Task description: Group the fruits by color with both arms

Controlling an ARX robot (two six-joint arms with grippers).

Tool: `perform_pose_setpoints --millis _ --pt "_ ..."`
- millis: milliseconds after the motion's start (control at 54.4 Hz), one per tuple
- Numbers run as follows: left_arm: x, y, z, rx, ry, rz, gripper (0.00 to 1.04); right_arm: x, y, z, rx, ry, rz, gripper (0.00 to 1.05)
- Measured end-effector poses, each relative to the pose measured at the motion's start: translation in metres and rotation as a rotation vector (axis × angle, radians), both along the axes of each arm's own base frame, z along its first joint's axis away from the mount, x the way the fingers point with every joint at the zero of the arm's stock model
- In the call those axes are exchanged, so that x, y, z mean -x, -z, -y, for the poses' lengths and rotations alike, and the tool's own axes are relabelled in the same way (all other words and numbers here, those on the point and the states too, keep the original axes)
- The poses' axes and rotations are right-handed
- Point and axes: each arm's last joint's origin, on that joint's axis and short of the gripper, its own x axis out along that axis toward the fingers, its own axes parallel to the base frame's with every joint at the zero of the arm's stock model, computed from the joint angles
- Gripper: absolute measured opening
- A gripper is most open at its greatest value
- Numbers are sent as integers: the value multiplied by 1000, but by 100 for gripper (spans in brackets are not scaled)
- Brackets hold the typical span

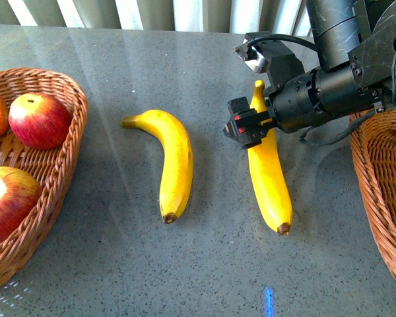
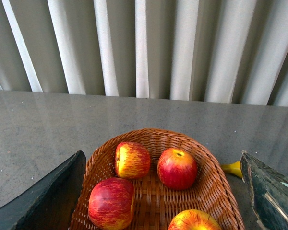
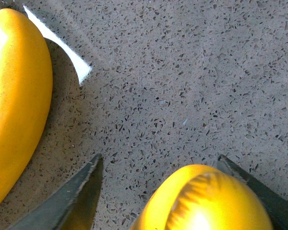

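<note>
Countertop (image 1: 112,218) bare between left basket (image 1: 74,132) rim and curved banana (image 1: 175,162).

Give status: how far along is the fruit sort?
Done: four apples in the left basket. In hand: right gripper straddles the right banana, jaws open, no grip yet. Left: it and the left banana lie on the table; left gripper hovers open above the apples.

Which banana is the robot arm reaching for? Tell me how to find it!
Look at the grey speckled table, then the brown wicker basket at its right edge. Of the two long yellow bananas lying between the baskets, pick the straighter banana, nearer that basket. Unlike the curved banana, it has the black right gripper over it.
</note>
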Motion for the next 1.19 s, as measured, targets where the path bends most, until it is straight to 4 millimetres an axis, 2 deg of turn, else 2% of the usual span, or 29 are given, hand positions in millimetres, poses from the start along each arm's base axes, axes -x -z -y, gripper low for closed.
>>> perform_pose_setpoints --millis 147,276,441,533,808,955,1047,1176,1194 --pt "0 0 0 0 0 0 96 1 1 0 -3 -2 -1 44" --pt "0 0 0 0 0 0 96 4 0 2 -13 -3 -2 33" --pt "0 0 0 0 0 0 96 9 -9 8 -42 8 8 32" --pt "0 0 0 0 0 0 96 11 -22 12 -77 17 25 32" --pt "0 0 0 0 0 0 96 25 -87 29 -245 52 142 32" --pt "0 0 0 0 0 0 96 46 -106 52 -286 71 185 32" --pt "0 0 0 0 0 0 96 59 -106 70 -291 100 186 32" --pt "0 0 0 0 0 0 96 80 -100 104 -284 159 179 32" --pt "0 0 0 0 0 0 96 85 -98 114 -278 179 179 32"
